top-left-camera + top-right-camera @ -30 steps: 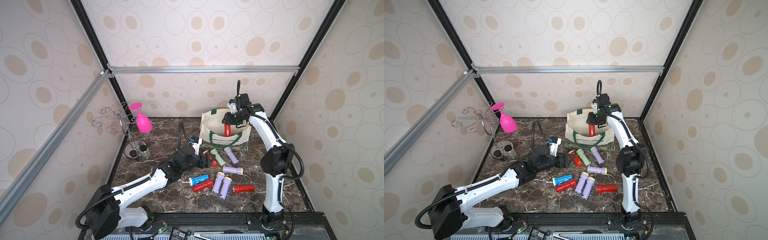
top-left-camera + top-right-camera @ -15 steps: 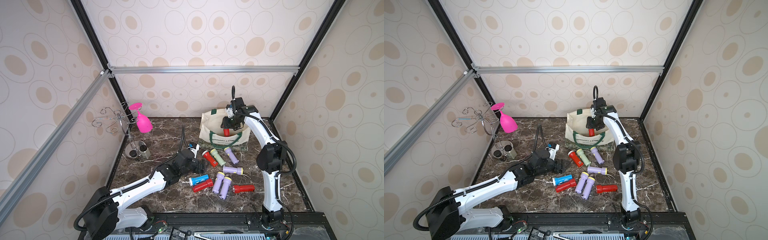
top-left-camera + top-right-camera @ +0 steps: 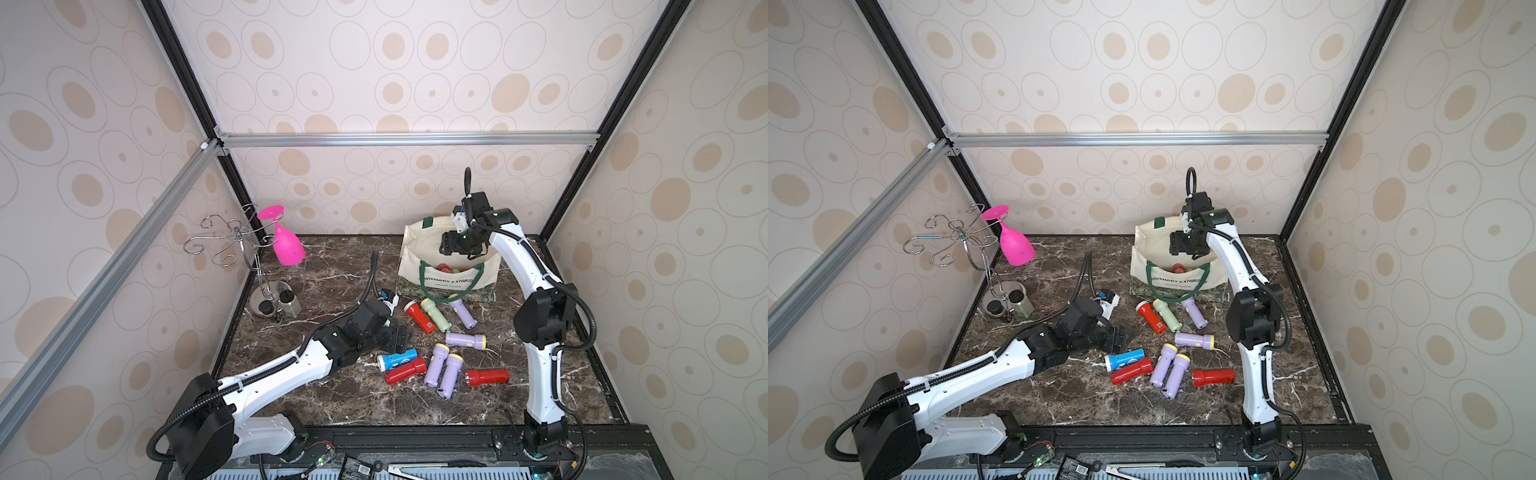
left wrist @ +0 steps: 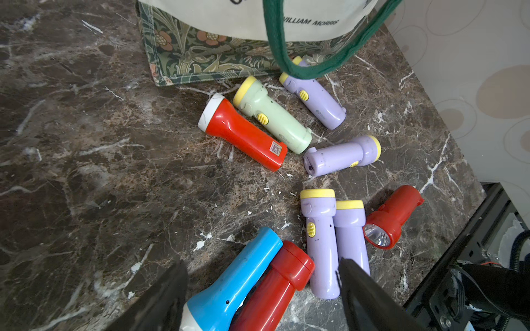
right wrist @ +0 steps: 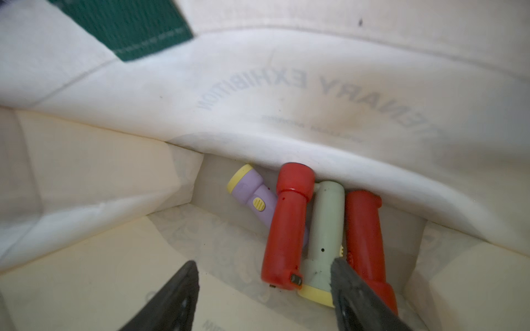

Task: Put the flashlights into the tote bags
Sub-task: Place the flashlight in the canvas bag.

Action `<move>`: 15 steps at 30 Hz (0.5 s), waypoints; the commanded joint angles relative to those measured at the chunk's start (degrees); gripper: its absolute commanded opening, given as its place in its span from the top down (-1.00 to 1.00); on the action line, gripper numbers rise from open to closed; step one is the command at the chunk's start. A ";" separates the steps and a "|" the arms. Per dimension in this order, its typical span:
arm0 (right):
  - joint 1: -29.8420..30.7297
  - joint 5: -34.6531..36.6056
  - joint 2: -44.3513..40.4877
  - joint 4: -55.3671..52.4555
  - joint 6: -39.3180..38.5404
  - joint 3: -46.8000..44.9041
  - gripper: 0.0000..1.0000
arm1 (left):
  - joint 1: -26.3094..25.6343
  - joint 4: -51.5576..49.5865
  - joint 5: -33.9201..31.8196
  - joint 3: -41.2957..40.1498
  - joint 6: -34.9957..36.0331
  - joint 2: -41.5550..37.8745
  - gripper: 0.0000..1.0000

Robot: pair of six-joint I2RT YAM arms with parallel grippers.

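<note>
The cream tote bag (image 3: pixel 446 272) stands at the back right. My right gripper (image 3: pixel 455 249) hangs open in its mouth and holds nothing. Below its fingers (image 5: pixel 355 295), on the bag's floor, lie a lilac flashlight (image 5: pixel 252 195), a pale green one (image 5: pixel 327 229) and two red ones (image 5: pixel 286 223). My left gripper (image 3: pixel 395 336) is open, low over the table. A blue flashlight (image 4: pixel 235 280) and a red one (image 4: pixel 272 289) lie between its fingers, not gripped. Several more flashlights are scattered before the bag, such as a red one (image 3: pixel 419 316) and a lilac one (image 3: pixel 465 340).
A pink goblet (image 3: pixel 284 243) hangs on a wire rack whose base (image 3: pixel 272 299) stands at the back left. The bag's green handle (image 4: pixel 286 57) droops over a lilac flashlight (image 4: pixel 315 100). Walls close three sides, and a black rail (image 3: pixel 415 436) runs along the front.
The right gripper sank into the bag's mouth and opened, and the red flashlight it carried now lies in the bag. The left gripper drew back from the red and green pair toward the blue flashlight.
</note>
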 commanded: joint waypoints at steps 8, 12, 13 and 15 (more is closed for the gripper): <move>3.36 -0.76 -9.58 -5.03 -1.22 6.97 -0.60 | -1.32 -5.30 -0.99 2.66 3.84 3.18 -0.56; 4.07 -2.35 -14.48 -6.03 -1.43 4.90 -0.62 | -2.13 -6.11 -1.66 2.76 3.63 4.66 -0.52; 4.03 -2.78 -16.02 -6.05 -1.39 3.96 -0.63 | -2.32 -6.40 -1.68 2.83 3.58 5.20 -0.51; 4.08 -3.79 -19.04 -6.14 -1.39 2.05 -0.65 | -2.61 -6.93 -2.13 2.67 3.42 6.10 -0.49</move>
